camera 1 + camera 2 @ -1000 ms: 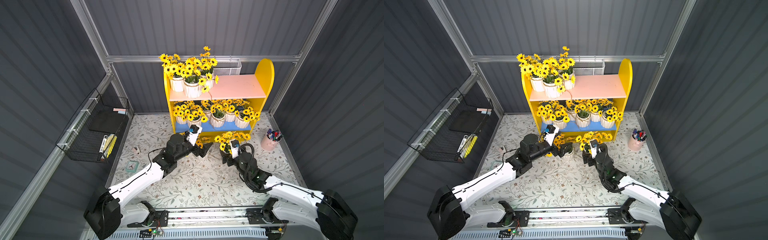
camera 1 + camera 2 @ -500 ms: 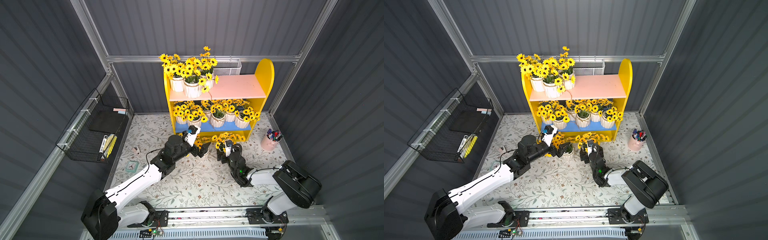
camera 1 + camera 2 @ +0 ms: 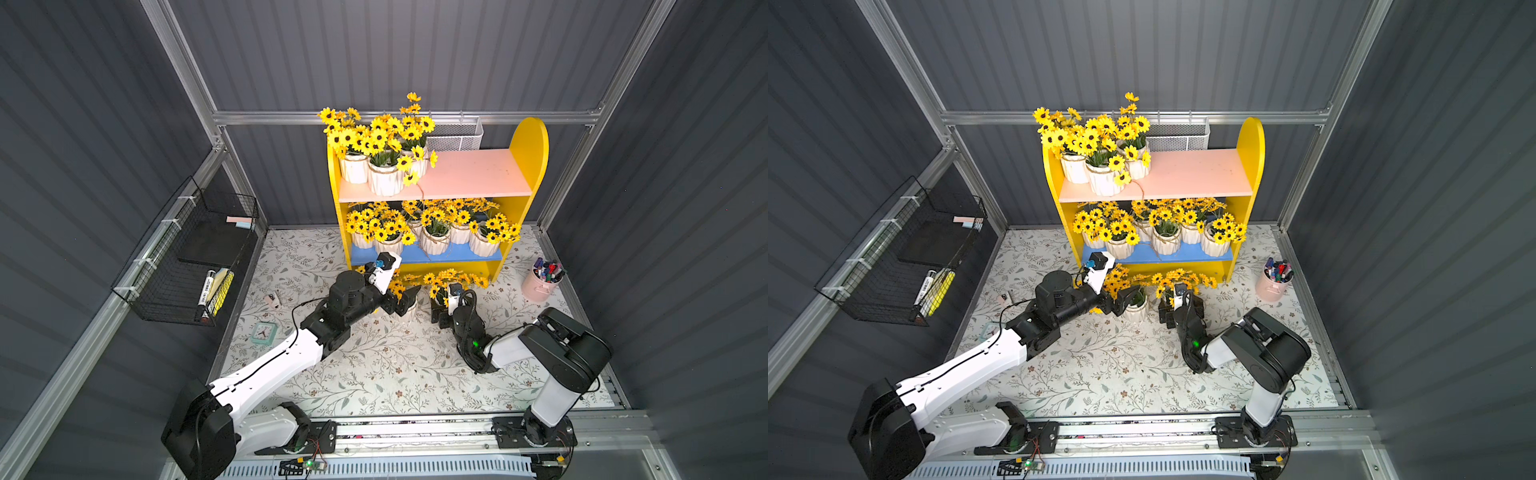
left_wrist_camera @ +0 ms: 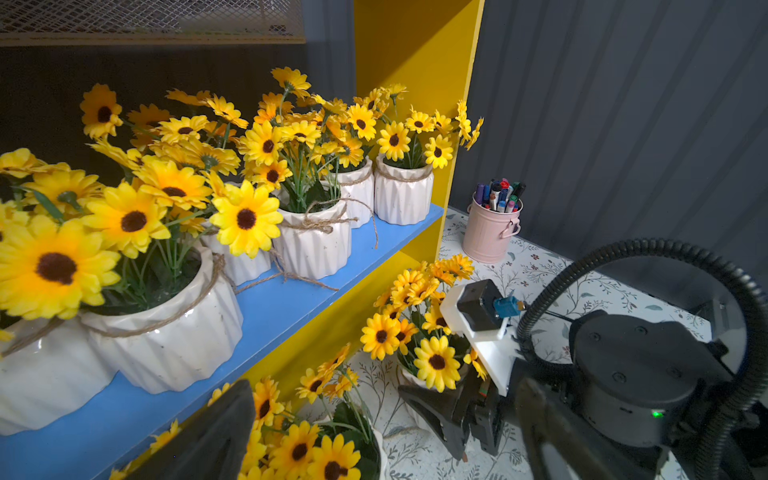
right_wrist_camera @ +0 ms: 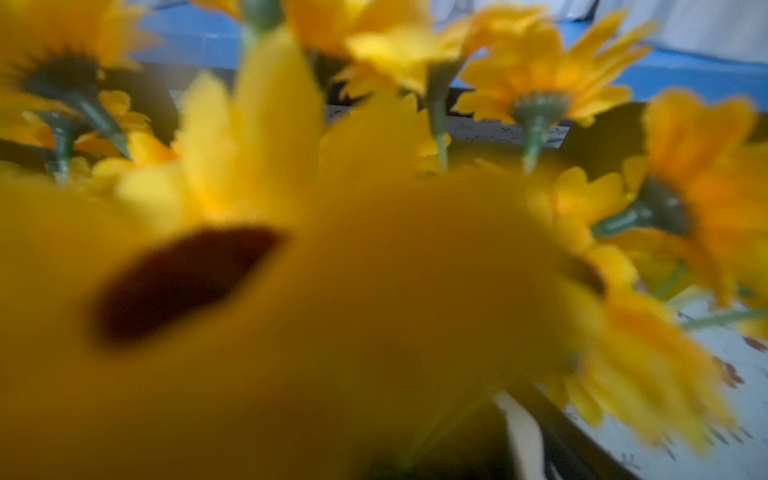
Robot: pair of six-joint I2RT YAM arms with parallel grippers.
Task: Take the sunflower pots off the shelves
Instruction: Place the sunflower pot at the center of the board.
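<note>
L hand (image 3: 404, 302) open round a floor pot (image 3: 409, 312); R hand (image 3: 440, 313) straddles 2nd pot (image 4: 432, 360), grip unclear.

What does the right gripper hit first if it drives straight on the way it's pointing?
The floor sunflower pot: the right gripper seems to straddle it, with blooms filling its wrist view; gripped or not, can't tell. Past it, probably the shelves, below the blue board.

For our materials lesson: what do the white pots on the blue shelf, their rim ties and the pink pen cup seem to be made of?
Pots: probably glazed ceramic, given the glossy white surface and crisp ribs.
Ties: rough, jute-like twine with frayed fibres.
Pink cup: likely painted metal, with a thin rolled rim and a small side handle.
</note>
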